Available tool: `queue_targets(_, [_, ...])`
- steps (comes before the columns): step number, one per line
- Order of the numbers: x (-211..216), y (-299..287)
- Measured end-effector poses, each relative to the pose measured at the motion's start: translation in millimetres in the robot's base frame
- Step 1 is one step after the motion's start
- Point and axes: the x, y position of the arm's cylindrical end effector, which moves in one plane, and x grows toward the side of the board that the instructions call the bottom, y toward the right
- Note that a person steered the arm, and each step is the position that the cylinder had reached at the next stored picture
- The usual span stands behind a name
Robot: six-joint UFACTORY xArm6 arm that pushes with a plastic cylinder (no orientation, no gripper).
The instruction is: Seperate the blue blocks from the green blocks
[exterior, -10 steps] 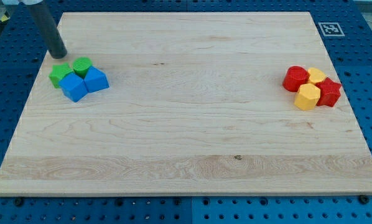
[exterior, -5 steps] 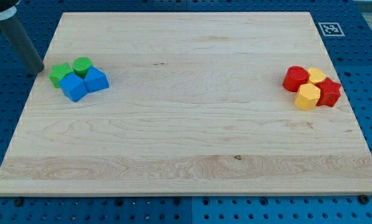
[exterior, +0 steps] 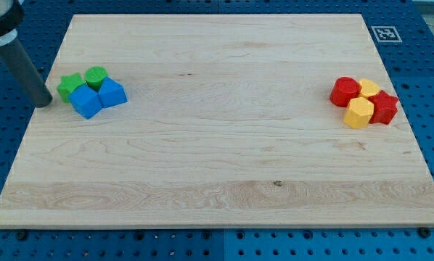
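Observation:
Four blocks cluster at the board's upper left. A green star-like block (exterior: 70,86) and a green round block (exterior: 96,77) sit at the cluster's top. A blue cube (exterior: 86,101) and a second blue block (exterior: 111,93) touch them from below and right. My tip (exterior: 44,102) rests on the board just left of the cluster, a small gap from the green star-like block and level with the blue cube.
At the view's right sit a red round block (exterior: 344,91), a yellow block (exterior: 369,88), a yellow hexagonal block (exterior: 358,113) and a red star-like block (exterior: 383,107), touching. A marker tag (exterior: 385,33) lies beyond the wooden board's (exterior: 217,145) top right corner.
My tip moved from above the cluster's top left, out to the left and down; it now stands left of the green star-like block. No block has moved.

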Motion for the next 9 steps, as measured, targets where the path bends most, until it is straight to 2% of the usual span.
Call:
queue_targets(2, [0.0, 37.0])
queue_targets(9, [0.0, 48.7])
